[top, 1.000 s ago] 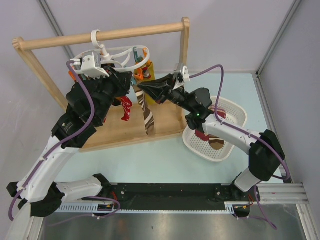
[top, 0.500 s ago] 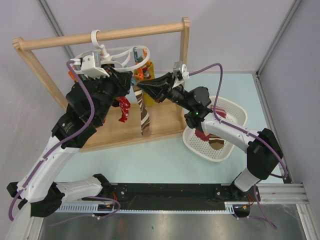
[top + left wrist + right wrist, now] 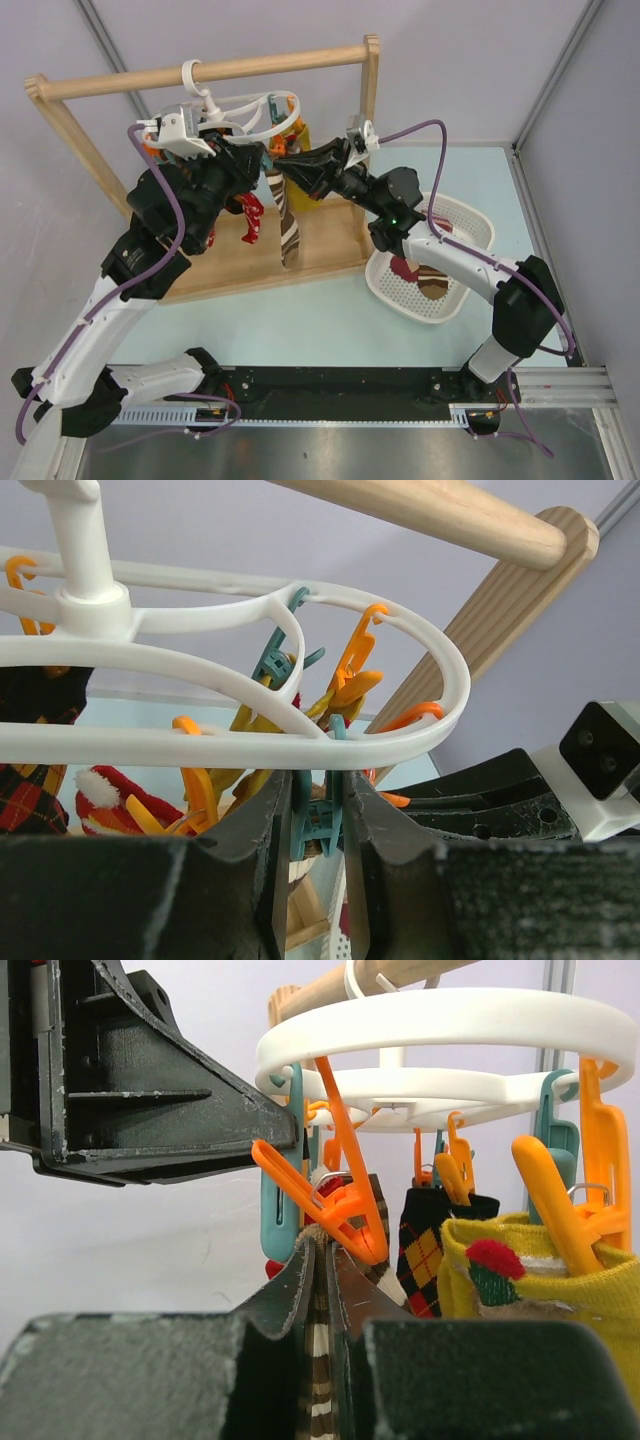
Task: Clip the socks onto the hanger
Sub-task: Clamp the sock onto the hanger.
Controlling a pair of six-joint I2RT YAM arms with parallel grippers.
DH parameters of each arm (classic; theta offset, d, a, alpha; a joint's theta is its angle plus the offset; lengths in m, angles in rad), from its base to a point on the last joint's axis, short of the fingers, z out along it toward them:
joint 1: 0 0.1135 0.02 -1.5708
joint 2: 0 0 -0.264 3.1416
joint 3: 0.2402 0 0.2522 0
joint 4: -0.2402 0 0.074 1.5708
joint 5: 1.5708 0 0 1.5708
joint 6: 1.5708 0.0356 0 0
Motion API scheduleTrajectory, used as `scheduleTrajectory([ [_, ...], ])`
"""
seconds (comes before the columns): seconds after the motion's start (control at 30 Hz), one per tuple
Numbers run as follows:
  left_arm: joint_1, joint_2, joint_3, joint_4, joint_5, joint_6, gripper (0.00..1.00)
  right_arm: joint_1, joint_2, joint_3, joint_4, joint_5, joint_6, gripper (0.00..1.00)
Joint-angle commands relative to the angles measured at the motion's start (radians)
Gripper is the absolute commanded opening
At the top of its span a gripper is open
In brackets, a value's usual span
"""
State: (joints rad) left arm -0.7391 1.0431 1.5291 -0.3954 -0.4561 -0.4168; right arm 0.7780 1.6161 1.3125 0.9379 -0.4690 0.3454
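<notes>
The white hanger (image 3: 245, 112) hangs from the wooden rail. My left gripper (image 3: 260, 165) reaches under its ring (image 3: 440, 680). In the left wrist view this gripper (image 3: 318, 790) is shut on a teal peg (image 3: 318, 820). My right gripper (image 3: 283, 163) is shut on the top of a brown sock with cream stripes (image 3: 287, 215), which hangs down. In the right wrist view the gripper (image 3: 322, 1252) holds the sock's cuff (image 3: 320, 1390) just below an orange peg (image 3: 345, 1195) and the teal peg (image 3: 278, 1210). A red sock (image 3: 250, 215) hangs on the hanger.
A mustard-yellow sock (image 3: 540, 1270) and a black diamond sock (image 3: 430, 1235) hang on other pegs. The wooden rail frame (image 3: 210, 70) stands at the back. A white perforated basket (image 3: 470, 225) at the right holds a red and a brown sock (image 3: 425, 280).
My right gripper still holds the brown sock in about the same place, close to the hanger's pegs and my left gripper. The left arm has hardly moved.
</notes>
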Motion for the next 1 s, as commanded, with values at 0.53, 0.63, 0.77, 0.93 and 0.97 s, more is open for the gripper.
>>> scheduleTrajectory([
  [0.53, 0.006, -0.028, -0.027, 0.061, 0.0, 0.052, 0.01, -0.009, 0.001, 0.082, -0.068, -0.08, 0.081, 0.0],
  [0.63, 0.006, -0.026, -0.026, 0.059, 0.005, 0.055, 0.01, -0.014, 0.002, 0.091, -0.071, -0.079, 0.096, 0.0],
  [0.77, 0.006, -0.029, -0.027, 0.063, 0.008, 0.058, 0.01, -0.02, 0.004, 0.096, -0.088, -0.069, 0.106, 0.0],
  [0.93, 0.007, -0.034, -0.032, 0.069, 0.011, 0.062, 0.01, -0.026, 0.004, 0.105, -0.123, -0.065, 0.115, 0.0],
  [0.97, 0.006, -0.034, -0.032, 0.067, 0.011, 0.062, 0.01, -0.026, 0.002, 0.106, -0.128, -0.063, 0.118, 0.0],
])
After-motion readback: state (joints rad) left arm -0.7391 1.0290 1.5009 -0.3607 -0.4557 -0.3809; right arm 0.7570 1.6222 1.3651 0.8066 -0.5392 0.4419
